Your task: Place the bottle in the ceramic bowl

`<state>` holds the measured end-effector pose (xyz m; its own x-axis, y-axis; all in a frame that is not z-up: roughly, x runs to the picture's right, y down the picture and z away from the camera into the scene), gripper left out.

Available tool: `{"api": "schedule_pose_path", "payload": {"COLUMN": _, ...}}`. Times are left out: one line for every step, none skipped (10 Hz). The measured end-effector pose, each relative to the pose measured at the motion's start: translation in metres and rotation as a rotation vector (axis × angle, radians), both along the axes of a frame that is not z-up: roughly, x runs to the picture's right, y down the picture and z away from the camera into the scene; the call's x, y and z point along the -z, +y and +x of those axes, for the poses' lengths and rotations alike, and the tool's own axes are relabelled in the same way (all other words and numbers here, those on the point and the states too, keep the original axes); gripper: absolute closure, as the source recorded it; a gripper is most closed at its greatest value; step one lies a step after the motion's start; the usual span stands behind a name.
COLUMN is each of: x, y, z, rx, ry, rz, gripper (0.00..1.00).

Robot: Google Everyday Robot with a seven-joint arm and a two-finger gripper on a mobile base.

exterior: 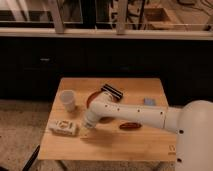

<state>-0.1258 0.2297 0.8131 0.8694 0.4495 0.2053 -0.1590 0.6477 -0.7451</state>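
Jaws, open or closed I cannot tell, hang just beside the bottle point(63, 128) near the table's point(110, 148) left edge.

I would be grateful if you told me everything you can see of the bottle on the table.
The bottle is small, squat and white, with a pale yellowish label bearing dark markings; it looks like plastic. It lies on its side on the wooden table, near the corner in front of the white cup, outside the ceramic bowl. The gripper hangs just beside the bottle's end nearer the table's middle; contact cannot be told.
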Motion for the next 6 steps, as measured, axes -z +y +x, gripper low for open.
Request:
{"api": "schedule_pose_path", "payload": {"x": 0.001, "y": -0.002, "z": 0.009, "rx": -0.004, "ry": 0.007, "rz": 0.001, "gripper": 0.43}}
{"api": "schedule_pose_path", "payload": {"x": 0.000, "y": -0.006, "z": 0.019, "rx": -0.008, "ry": 0.017, "rz": 0.004, "gripper": 0.56}}
{"api": "schedule_pose_path", "payload": {"x": 0.000, "y": -0.006, "z": 0.020, "rx": -0.007, "ry": 0.018, "rz": 0.003, "gripper": 0.62}}
{"api": "schedule_pose_path", "payload": {"x": -0.001, "y": -0.003, "z": 0.017, "rx": -0.003, "ry": 0.013, "rz": 0.000, "gripper": 0.67}}
{"api": "schedule_pose_path", "payload": {"x": -0.001, "y": 0.001, "z": 0.006, "rx": 0.001, "ry": 0.006, "rz": -0.008, "gripper": 0.66}}
{"api": "schedule_pose_path", "payload": {"x": -0.002, "y": 0.003, "z": -0.006, "rx": 0.004, "ry": 0.002, "rz": -0.013, "gripper": 0.58}}
